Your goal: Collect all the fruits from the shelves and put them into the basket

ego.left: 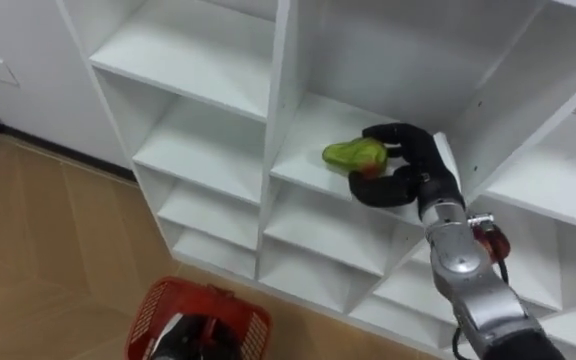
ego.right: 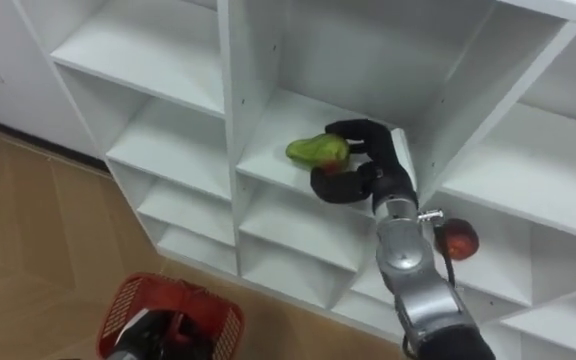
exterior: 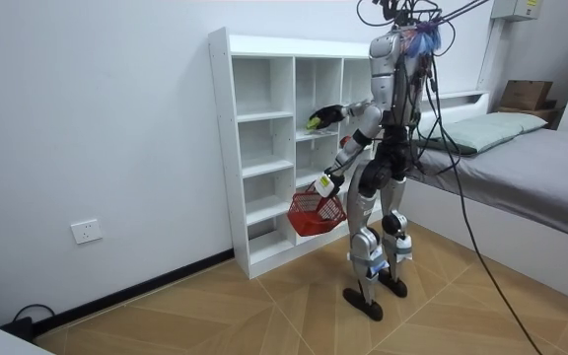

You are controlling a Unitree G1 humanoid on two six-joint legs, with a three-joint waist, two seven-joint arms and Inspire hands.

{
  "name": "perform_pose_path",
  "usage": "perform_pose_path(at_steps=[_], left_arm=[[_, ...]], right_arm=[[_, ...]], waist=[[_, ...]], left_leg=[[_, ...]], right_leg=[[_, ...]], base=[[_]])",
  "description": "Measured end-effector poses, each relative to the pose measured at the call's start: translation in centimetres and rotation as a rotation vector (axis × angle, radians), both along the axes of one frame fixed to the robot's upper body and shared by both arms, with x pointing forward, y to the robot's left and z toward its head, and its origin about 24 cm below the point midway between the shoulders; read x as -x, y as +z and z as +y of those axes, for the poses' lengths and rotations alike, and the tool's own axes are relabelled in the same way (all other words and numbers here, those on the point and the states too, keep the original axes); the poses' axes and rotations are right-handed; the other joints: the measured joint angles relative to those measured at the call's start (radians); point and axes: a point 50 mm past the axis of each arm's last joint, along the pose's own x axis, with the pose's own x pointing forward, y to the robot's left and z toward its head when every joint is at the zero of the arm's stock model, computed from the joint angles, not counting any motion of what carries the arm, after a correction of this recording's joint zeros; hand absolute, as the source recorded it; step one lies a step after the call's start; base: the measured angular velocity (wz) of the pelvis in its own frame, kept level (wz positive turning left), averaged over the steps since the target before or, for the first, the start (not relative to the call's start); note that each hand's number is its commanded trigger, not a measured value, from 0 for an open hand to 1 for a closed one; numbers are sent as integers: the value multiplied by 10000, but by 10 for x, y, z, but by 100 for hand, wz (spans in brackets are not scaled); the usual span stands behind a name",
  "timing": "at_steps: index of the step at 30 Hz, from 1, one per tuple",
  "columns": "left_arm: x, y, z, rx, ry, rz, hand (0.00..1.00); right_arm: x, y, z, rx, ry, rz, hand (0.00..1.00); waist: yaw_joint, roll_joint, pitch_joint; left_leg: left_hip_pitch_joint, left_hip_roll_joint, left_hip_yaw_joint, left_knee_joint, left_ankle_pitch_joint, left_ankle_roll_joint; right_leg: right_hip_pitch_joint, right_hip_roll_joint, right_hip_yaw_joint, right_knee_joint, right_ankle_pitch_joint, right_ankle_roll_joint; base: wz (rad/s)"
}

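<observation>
White closet [exterior: 222, 148] against wall, left-centre of room view; robot stands upright facing it, bed [exterior: 526, 168] behind at right. Red basket [ego.left: 156, 312] hangs at lower left of eye view, left hand [ego.left: 190, 338] above it, fingers curled round handle. Right hand [ego.left: 415, 168] reaches into middle-column shelf, centre of frame, fingers and thumb clamped on green fruit [ego.left: 354, 154] with reddish underside, fruit at shelf's front part. Small red round thing [ego.right: 457, 239] on shelf just right of wrist.
</observation>
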Motion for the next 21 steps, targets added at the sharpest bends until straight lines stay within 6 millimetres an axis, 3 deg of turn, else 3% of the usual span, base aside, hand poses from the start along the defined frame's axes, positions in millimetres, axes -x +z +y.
perform_pose_path(at_steps=[3, 7, 16, 21], left_arm=[[-1, 0, -4, 101, 0, -34, 100], [1, 0, -8, 263, -7, -170, 100], [4, 0, -4, 325, 145, -396, 100], [4, 0, -5, 345, 239, -425, 100]], right_arm=[[13, -3, 4, 248, 462, 5, 100], [22, -8, 9, 805, 1024, 142, 100], [43, -14, 13, 691, 1503, 505, 100], [47, -15, 15, 721, 1689, 579, 100]], waist=[[-14, 212, -122], [-8, 442, -198], [-418, 384, -169], [-530, 494, -96]], left_leg=[[192, 57, 259, -132, -3, 4], [604, 67, 601, -552, 101, 42], [1120, 76, 973, -957, 195, 57], [1291, 123, 1230, -1085, 191, 57]], right_leg=[[22, 13, 242, 48, 4, -5], [16, -3, 648, 170, 2, -3], [167, 3, 1039, 138, -4, 10], [161, 60, 1322, 149, 2, 16]], base=[[-25], [-31], [-13], [-14]])
